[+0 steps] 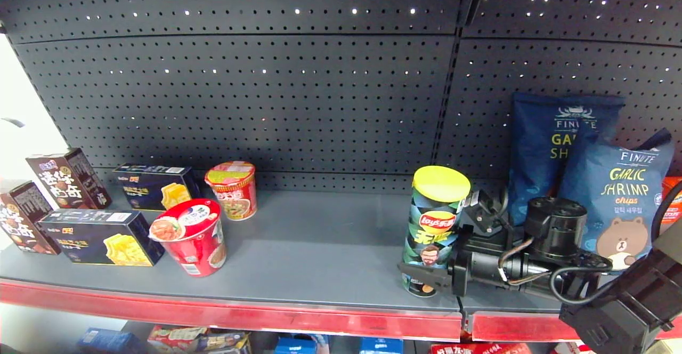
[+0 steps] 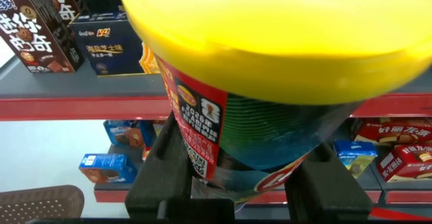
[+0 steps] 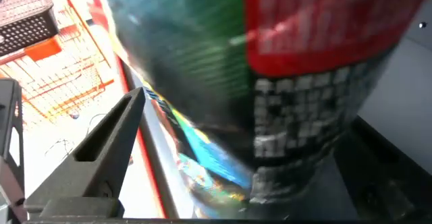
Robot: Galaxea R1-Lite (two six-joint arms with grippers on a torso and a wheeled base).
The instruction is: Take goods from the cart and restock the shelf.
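Observation:
A chip can (image 1: 438, 226) with a yellow lid and green-and-red label stands upright on the grey shelf (image 1: 319, 258), right of centre near the front edge. My right gripper (image 1: 453, 239) reaches in from the right and is open around it, one finger in front of its base and one behind. In the right wrist view that can (image 3: 283, 82) sits between the fingers (image 3: 101, 150). My left gripper (image 2: 243, 177) is shut on a second chip can (image 2: 283, 35) with a yellow lid, held in front of the shelf's red front edge (image 2: 67, 106).
Two red cup noodles (image 1: 194, 236) (image 1: 233, 188), dark blue boxes (image 1: 101, 236) and brown boxes (image 1: 66, 178) stand on the shelf's left. Blue shrimp chip bags (image 1: 618, 194) lean against the pegboard at the right. Free shelf space lies between the cups and the can.

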